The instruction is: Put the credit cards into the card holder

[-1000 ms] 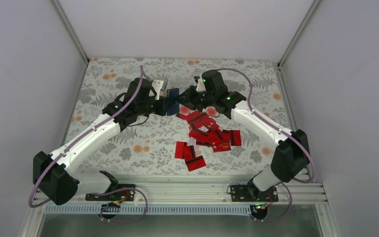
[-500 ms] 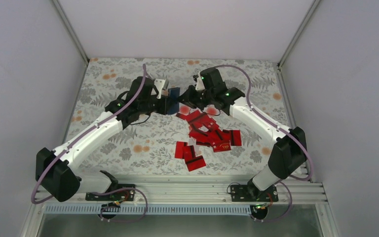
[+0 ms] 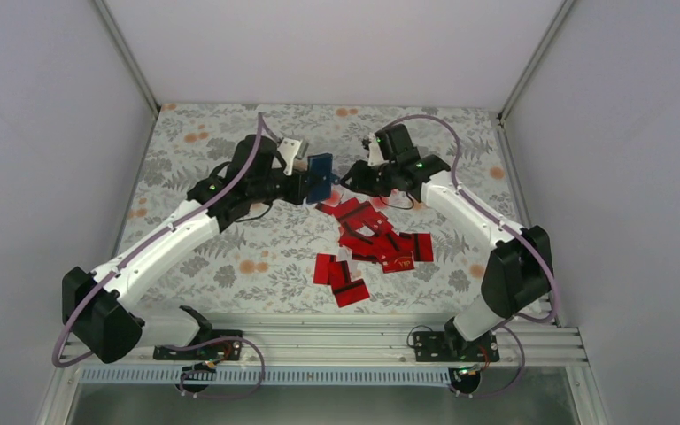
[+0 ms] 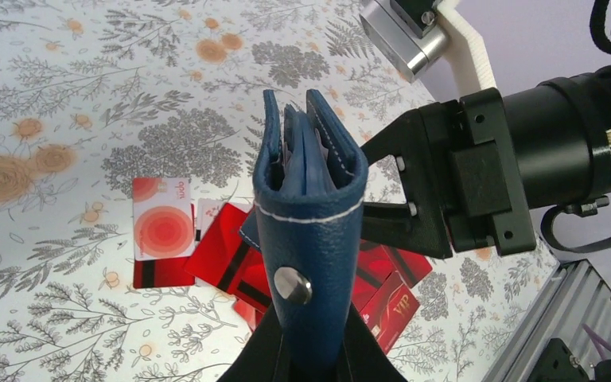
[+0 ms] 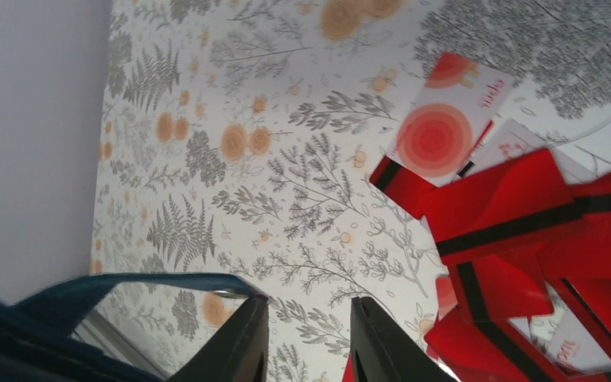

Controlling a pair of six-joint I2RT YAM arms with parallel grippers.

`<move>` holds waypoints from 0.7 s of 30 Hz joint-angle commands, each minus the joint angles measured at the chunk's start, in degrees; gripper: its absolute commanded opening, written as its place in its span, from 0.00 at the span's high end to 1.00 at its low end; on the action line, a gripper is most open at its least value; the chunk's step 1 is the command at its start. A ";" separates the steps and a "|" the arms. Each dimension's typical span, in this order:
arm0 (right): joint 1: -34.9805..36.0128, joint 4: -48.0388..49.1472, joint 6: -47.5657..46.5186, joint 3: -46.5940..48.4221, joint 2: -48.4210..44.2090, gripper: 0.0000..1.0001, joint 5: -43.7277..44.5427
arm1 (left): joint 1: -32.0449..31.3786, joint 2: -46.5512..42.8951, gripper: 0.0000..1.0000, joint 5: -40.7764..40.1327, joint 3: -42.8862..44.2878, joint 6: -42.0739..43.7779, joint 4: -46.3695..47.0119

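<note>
The card holder (image 3: 320, 175), a navy-blue pouch with a metal snap, is held upright above the table. My left gripper (image 3: 306, 185) is shut on its lower end, and in the left wrist view (image 4: 312, 354) the holder (image 4: 309, 215) gapes open at the top. My right gripper (image 3: 351, 178) is just right of the holder, open and empty. In the right wrist view (image 5: 310, 309) a blue flap of the holder (image 5: 135, 282) reaches its left finger (image 5: 243, 338). The credit cards (image 3: 373, 241) lie in a loose red pile on the table, also visible from both wrists (image 4: 227, 259) (image 5: 517, 223).
A white card with a red disc (image 4: 161, 232) lies at the pile's far edge. White walls with metal corner posts (image 3: 127, 53) enclose the flowered table (image 3: 195, 248). An aluminium rail (image 3: 319, 341) runs along the near edge.
My right gripper has drawn back to the right, away from the holder. My left gripper has turned the holder up and a little right, so more of it shows.
</note>
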 commanded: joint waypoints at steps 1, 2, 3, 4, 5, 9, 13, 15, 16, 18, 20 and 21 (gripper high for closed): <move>-2.27 -2.59 -10.71 -0.48 -1.29 0.65 -1.63 | 0.36 -0.82 0.98 2.19 1.31 1.57 2.60; -2.66 -2.46 -12.04 -0.30 -1.99 0.60 -2.45 | 0.49 -0.59 0.98 3.88 1.12 2.17 2.44; -3.32 -2.45 -13.19 -0.27 -2.45 0.57 -3.55 | 0.86 -0.46 0.98 6.34 0.78 2.75 2.53; -3.95 -2.63 -14.18 -0.09 -2.72 0.55 -4.69 | 1.28 -0.46 0.98 8.41 0.17 3.41 2.57; -4.59 -3.07 -14.85 -0.07 -2.79 0.54 -5.67 | 1.99 -0.36 0.98 10.31 -0.44 3.90 2.35; -6.25 -3.71 -15.83 -1.24 -3.01 0.52 -9.51 | 7.73 0.19 0.98 20.87 -5.61 3.96 3.83; -6.38 -1.54 -14.79 -4.50 -3.06 0.51 -14.46 | 13.10 0.41 0.98 27.39 -11.37 2.88 6.66; -6.38 -1.02 -14.37 -5.68 -2.88 0.51 -15.93 | 14.18 2.55 0.98 28.25 -12.89 3.78 5.18; -6.38 -0.75 -14.24 -6.14 -2.89 0.51 -16.32 | 14.45 3.69 0.98 28.43 -13.82 3.94 5.05; -6.38 -0.27 -14.12 -6.94 -2.87 0.51 -17.22 | 15.09 5.38 0.98 29.78 -16.99 2.80 7.13; -6.30 -0.21 -14.11 -6.99 -2.49 0.50 -18.62 | 15.85 7.08 0.98 31.17 -19.58 1.67 9.92; -6.23 -0.11 -14.12 -7.00 -2.03 0.50 -19.66 | 16.28 8.34 0.98 31.56 -20.33 1.40 10.63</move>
